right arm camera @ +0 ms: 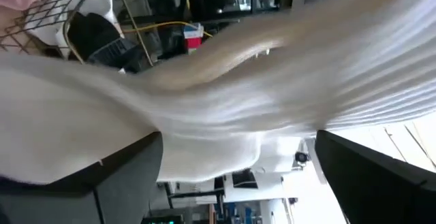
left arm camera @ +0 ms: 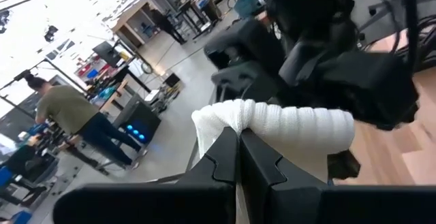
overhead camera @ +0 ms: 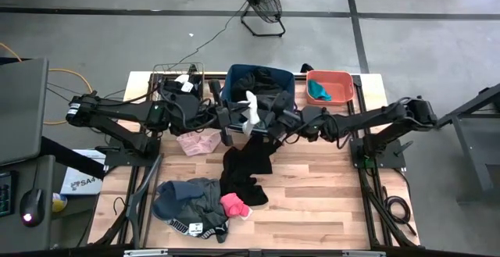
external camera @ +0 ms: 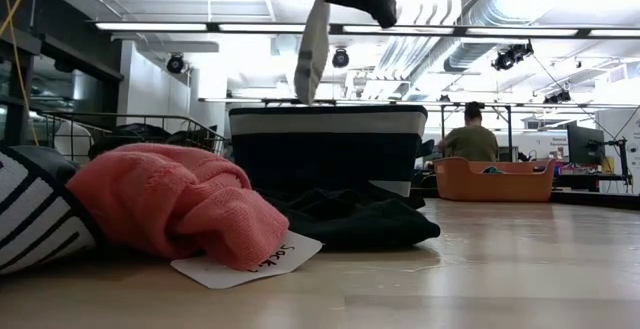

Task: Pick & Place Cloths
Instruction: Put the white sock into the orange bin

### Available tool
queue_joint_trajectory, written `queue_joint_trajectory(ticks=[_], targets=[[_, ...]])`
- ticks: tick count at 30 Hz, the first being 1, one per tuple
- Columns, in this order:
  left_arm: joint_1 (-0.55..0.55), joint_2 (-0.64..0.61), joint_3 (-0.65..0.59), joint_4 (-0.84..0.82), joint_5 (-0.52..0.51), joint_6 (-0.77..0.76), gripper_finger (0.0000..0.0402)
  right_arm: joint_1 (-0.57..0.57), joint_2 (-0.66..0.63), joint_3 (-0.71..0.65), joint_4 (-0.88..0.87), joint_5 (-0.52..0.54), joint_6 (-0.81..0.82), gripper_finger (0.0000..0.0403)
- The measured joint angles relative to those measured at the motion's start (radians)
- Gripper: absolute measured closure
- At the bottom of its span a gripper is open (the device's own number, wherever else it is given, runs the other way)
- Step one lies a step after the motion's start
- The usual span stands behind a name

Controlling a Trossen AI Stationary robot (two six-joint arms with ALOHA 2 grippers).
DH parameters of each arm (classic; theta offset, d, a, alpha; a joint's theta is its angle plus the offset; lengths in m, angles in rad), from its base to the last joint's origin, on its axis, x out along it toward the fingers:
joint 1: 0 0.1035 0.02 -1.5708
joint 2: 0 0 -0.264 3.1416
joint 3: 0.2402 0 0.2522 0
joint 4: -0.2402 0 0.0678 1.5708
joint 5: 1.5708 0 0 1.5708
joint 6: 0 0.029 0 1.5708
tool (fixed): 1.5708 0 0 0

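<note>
A white ribbed cloth (overhead camera: 251,109) is held up between my two grippers over the front edge of the blue bin (overhead camera: 231,79); in the low view it (external camera: 314,49) hangs down. My left gripper (overhead camera: 237,121) is shut on it. My right gripper (overhead camera: 270,121) is open, with the cloth (right arm camera: 225,88) passing between its fingers. On the table lie a black cloth (overhead camera: 246,168), a bright pink one (overhead camera: 234,205), a grey and teal heap (overhead camera: 187,198) and a pale pink piece (overhead camera: 199,141). My left gripper (left arm camera: 238,133) pinches a bunched end of the white cloth (left arm camera: 231,115) between its two fingertips. The cloth is lifted clear of the table and runs from the fingers toward the right gripper. My right gripper (right arm camera: 238,152) has the white cloth lying across the gap between its open fingers (right arm camera: 129,176). The cloth fills the wrist view, so I cannot tell which part rests there.
The blue bin holds black cloths (overhead camera: 262,77). A coral tub (overhead camera: 341,79) with a teal cloth (overhead camera: 319,91) stands at the far right, a wire basket (overhead camera: 168,71) at the far left. Bare wood (overhead camera: 328,202) lies near right. A person (external camera: 470,139) stands beyond the table.
</note>
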Motion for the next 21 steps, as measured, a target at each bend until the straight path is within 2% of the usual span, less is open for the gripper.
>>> queue_joint_trajectory(ticks=[8,13,21], targets=[[0.0,0.0,0.0,0.002,0.026,-0.029,0.0401,0.012,0.001,0.0,0.065,-0.069,0.005,0.0053],[0.0,0.0,0.0,-0.01,0.029,-0.056,0.0401,0.033,0.001,0.0,0.067,-0.128,0.008,0.0092],[0.0,0.004,0.0,-0.023,0.029,-0.089,0.0401,0.068,0.001,0.0,0.089,-0.125,0.104,0.0153]])
